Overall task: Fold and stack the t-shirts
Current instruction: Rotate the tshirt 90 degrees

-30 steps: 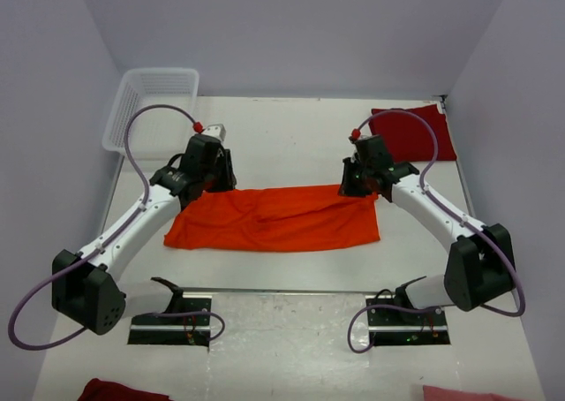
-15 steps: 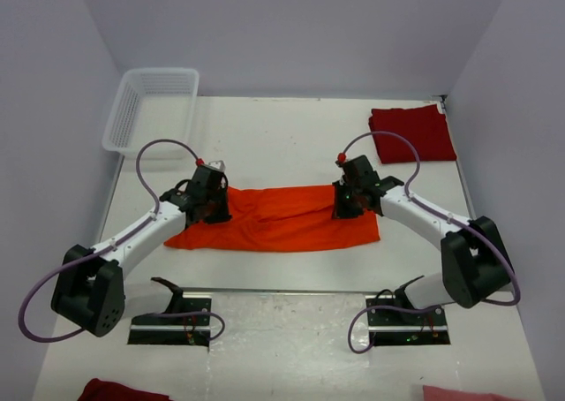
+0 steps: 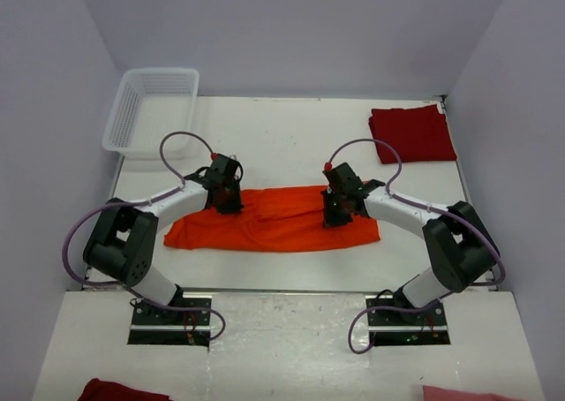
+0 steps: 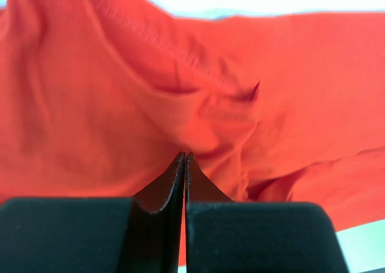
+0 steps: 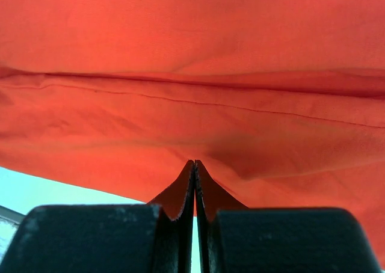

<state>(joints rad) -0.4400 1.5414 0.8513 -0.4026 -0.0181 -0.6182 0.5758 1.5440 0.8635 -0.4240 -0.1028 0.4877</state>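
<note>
The bright orange t-shirt (image 3: pixel 274 220) lies spread sideways across the middle of the table. It fills the left wrist view (image 4: pixel 120 104) and the right wrist view (image 5: pixel 192 74). My left gripper (image 3: pixel 229 203) is over the shirt's left part, jaws shut, with orange cloth lying beneath the tips (image 4: pixel 184 156). My right gripper (image 3: pixel 333 214) is over the shirt's right part, jaws shut, with orange cloth at the tips (image 5: pixel 194 162). The dark red t-shirt (image 3: pixel 412 133) lies folded at the back right, away from both grippers.
The white lattice basket (image 3: pixel 150 108) stands at the back left. A dark red cloth (image 3: pixel 110 389) and a pink cloth (image 3: pixel 459 392) show at the near edge of the top view, below the arm bases. Grey walls close in the table on three sides.
Both grippers have moved from the shirt's far corners toward the near side and inward over the orange cloth. The arms have folded back. The dark red shirt has come into full view.
</note>
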